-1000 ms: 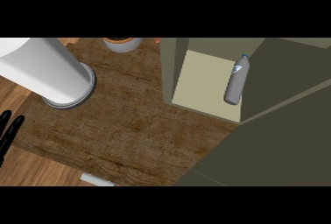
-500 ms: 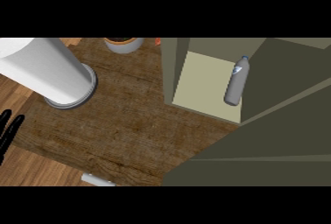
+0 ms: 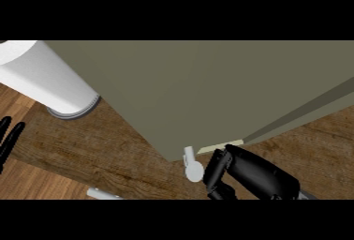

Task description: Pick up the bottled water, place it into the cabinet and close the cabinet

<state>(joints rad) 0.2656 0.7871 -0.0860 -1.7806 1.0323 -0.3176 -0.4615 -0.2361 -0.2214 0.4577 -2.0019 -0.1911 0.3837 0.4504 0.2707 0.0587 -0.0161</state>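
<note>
A: Does the bottled water show?
B: No. The broad olive-grey cabinet door (image 3: 207, 93) covers the inside, bar a pale sliver.
A: The black left hand (image 3: 8, 138)?
B: Cut off by the left edge; only fingers show.
A: The tall white cylinder (image 3: 41, 77)?
B: Its top runs off the picture.

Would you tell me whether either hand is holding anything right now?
Nothing is held. The right hand is by the cabinet door; the left hand rests open.

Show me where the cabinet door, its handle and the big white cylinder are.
cabinet door (image 3: 207, 89), head view, middle of its flat front
handle (image 3: 192, 168), head view, rounded lower end
white cylinder (image 3: 41, 75), head view, its side
</note>
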